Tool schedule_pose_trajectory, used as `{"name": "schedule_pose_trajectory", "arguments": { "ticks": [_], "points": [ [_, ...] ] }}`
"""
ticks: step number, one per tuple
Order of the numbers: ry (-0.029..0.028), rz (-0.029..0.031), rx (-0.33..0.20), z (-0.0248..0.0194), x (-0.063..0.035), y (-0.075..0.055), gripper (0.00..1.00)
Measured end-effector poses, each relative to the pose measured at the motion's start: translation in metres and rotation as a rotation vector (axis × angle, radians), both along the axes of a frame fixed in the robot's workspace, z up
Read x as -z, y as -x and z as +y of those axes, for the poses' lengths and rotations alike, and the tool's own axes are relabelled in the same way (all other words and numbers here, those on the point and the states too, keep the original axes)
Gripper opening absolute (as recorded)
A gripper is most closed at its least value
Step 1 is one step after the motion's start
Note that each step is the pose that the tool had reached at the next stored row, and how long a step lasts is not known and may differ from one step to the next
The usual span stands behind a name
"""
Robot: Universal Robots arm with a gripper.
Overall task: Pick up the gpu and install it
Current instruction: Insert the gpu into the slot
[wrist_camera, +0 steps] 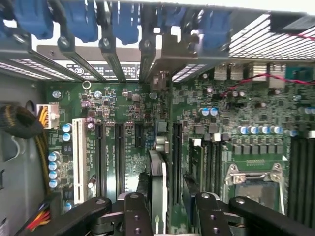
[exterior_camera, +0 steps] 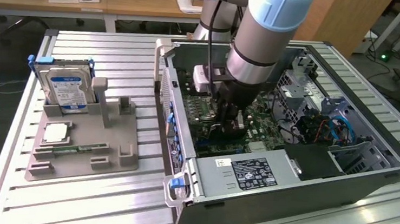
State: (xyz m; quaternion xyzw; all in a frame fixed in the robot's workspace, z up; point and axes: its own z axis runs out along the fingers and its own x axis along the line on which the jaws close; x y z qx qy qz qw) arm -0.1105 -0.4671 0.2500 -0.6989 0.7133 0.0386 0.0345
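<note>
Two views differ: wrist shows the gpu (wrist_camera: 158, 191) edge-on between my tool's (wrist_camera: 167, 211) fingers (grip loosened, apparently) over the motherboard (wrist_camera: 123, 128).

The open metal computer case (exterior_camera: 282, 168) lies on its side on the slatted aluminium table (exterior_camera: 105, 201), with the green motherboard (exterior_camera: 257, 125) inside. To the exterior view's left sits a grey plastic parts holder (exterior_camera: 84, 145), with a boxy silver hard drive (exterior_camera: 67, 90) standing upright in its back slot.

In the wrist view, the thin dark gpu card (wrist_camera: 157, 184) stands edge-on among the motherboard's slots, between the gripper (wrist_camera: 165, 209) fingers.
</note>
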Motion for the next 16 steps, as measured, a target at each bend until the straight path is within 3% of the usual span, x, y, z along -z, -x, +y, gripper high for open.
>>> {"name": "schedule_pose_trajectory", "arguments": {
  "ticks": [8, 12, 14, 16],
  "points": [
    [-0.0007, -0.0085, 0.0, 0.0, -0.0221, 0.0, 0.4],
    [-0.0011, -0.0091, 0.0, 0.0, -0.0224, 0.0, 0.39],
    [-0.001, -0.0091, 0.0, 0.0, -0.0225, 0.0, 0.26],
    [-0.001, -0.009, 0.0, 0.0, -0.0225, 0.0, 0.21]
  ]
}}
